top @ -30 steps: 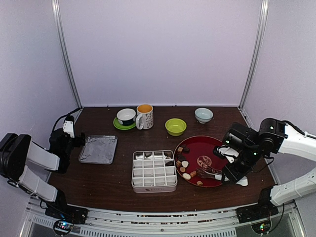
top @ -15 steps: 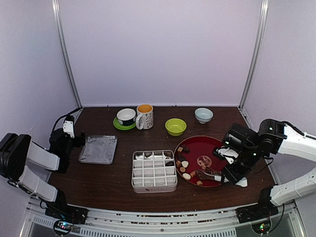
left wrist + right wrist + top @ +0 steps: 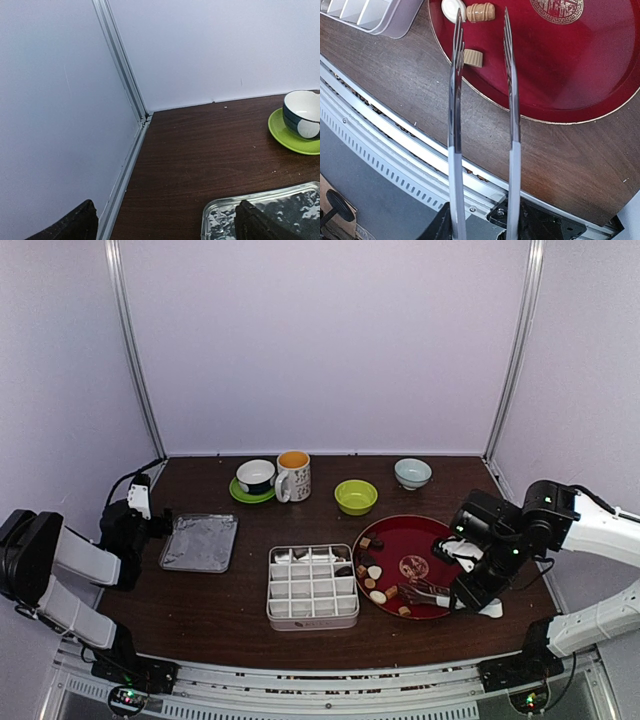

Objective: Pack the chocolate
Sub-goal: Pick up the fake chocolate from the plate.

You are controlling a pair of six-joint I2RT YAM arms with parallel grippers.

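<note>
Apparently crosswise to the tongs [image 3: 510, 80], ribbed chocolate [image 3: 481, 12]

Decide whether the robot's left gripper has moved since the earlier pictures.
No. The left gripper stays at the left edge of the crinkled silver foil tray.

Closed in by plain pale-lilac walls [image 3: 320, 340]: at the back, just to the left of the left gripper [image 3: 160, 525], and well to the right of the right gripper [image 3: 466, 592]. Joined at both back corners by slim aluminium posts [image 3: 135, 350] running down to a dark brown wooden table [image 3: 220, 610]. Trimmed just left of the left gripper by a metal strip [image 3: 127, 170] along the wall's foot. Edged along the table's near edge by a slotted metal rail [image 3: 300, 702]. Lit softly and evenly, without hard shadows
</note>
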